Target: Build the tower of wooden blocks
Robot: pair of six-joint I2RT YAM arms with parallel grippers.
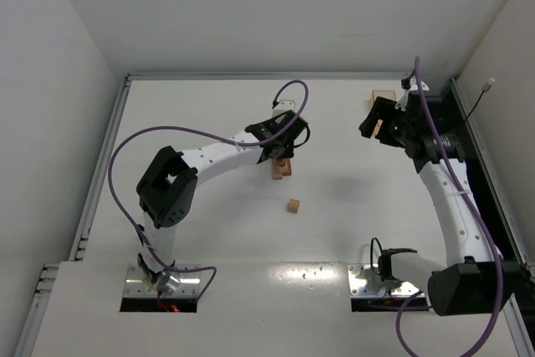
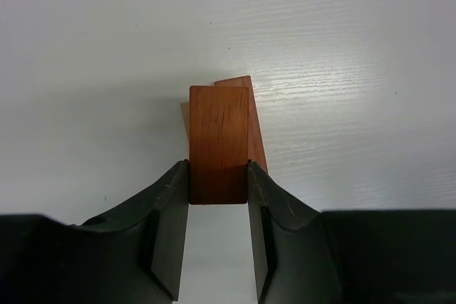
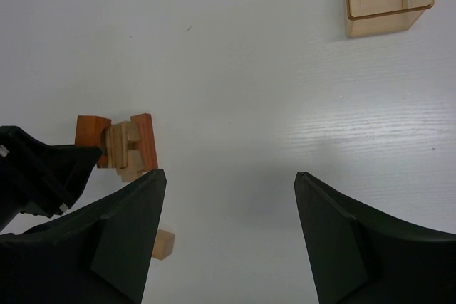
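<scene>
**Item 1, left gripper** (image 2: pixel 218 179): the black two-finger jaws are standing narrowly parted and clamping a smooth reddish-brown rectangular wood block (image 2: pixel 219 129) by its two long sides. The block's long axis is running straight up the wrist frame, in line with the fingers, with the grain lengthwise and the far end jutting past the tips.

**Item 2, the tower** (image 1: pixel 282 170): a low cluster of light tan and reddish-brown wooden pieces is sitting at the centre of the overhead frame on the matt white table (image 1: pixel 209 106), right under the left gripper. A second reddish-brown piece (image 2: pixel 246 105) is showing just behind and to the right of the held block. It is possibly touching it, but the view is too tight to tell.

**Item 3, small light tan wooden cube** (image 1: pixel 293 206): lying loose just below the tower in the overhead frame, apart from it and nearer the left arm.

**Item 4, right gripper** (image 3: pixel 229 190): the jaws are gaping wide and gripping nothing. It is hovering at the upper right of the overhead frame, well apart from the tower, which is lying to the left of its fingers.

**Item 5, translucent tan open plastic tray** (image 3: pixel 388 16): lying at the upper right, beyond the right gripper.

**Note:** the placing is likely hinging on settling the held block squarely onto the pile
</scene>
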